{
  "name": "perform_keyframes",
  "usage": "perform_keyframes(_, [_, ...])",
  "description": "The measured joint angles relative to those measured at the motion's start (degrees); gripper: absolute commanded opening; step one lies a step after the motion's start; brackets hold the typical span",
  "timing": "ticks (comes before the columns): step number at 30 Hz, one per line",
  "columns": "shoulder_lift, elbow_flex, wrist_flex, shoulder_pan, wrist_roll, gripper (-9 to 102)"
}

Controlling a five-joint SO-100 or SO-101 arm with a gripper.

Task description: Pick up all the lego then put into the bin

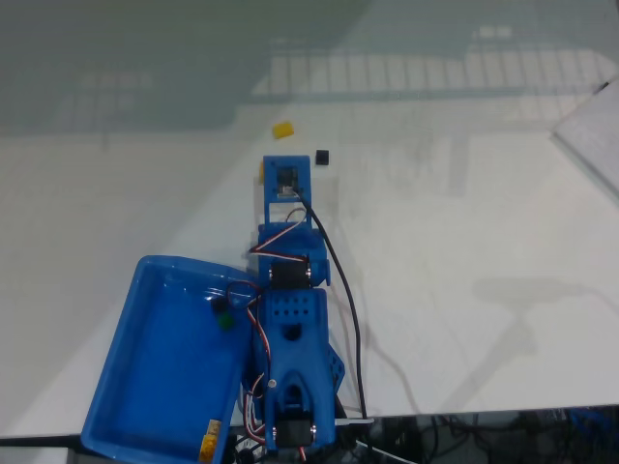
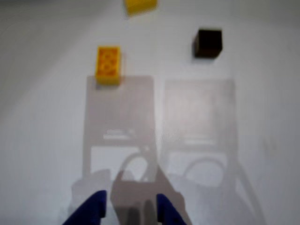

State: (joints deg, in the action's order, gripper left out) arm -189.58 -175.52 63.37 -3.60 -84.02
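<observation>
In the wrist view, a yellow lego brick point(image 2: 108, 64) lies studs up on the white table, ahead and left of my gripper point(image 2: 129, 212). A second yellow lego point(image 2: 140, 5) sits at the top edge and a black lego point(image 2: 208, 43) ahead to the right. My two blue fingertips point(image 2: 93, 213) stand apart with nothing between them, well short of the bricks. In the fixed view the yellow lego point(image 1: 283, 129), the black lego point(image 1: 322, 157) and a half-hidden yellow lego point(image 1: 261, 170) lie just beyond the arm's wrist point(image 1: 287, 179). The blue bin point(image 1: 145, 387) sits at the lower left beside the arm's base.
A small yellow piece point(image 1: 208, 441) lies in the bin's near corner. A white sheet point(image 1: 592, 135) lies at the table's right edge. Cables point(image 1: 353, 329) trail from the arm to the front table edge. Open white tabletop spreads right of the arm.
</observation>
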Motion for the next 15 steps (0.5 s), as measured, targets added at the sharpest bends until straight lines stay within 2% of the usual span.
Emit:
perform_keyframes(7, [3.6, 0.2, -15.9, 0.7, 1.8, 21])
perform_keyframes(15, [32.6, 11.9, -31.0, 5.0, 6.5, 20])
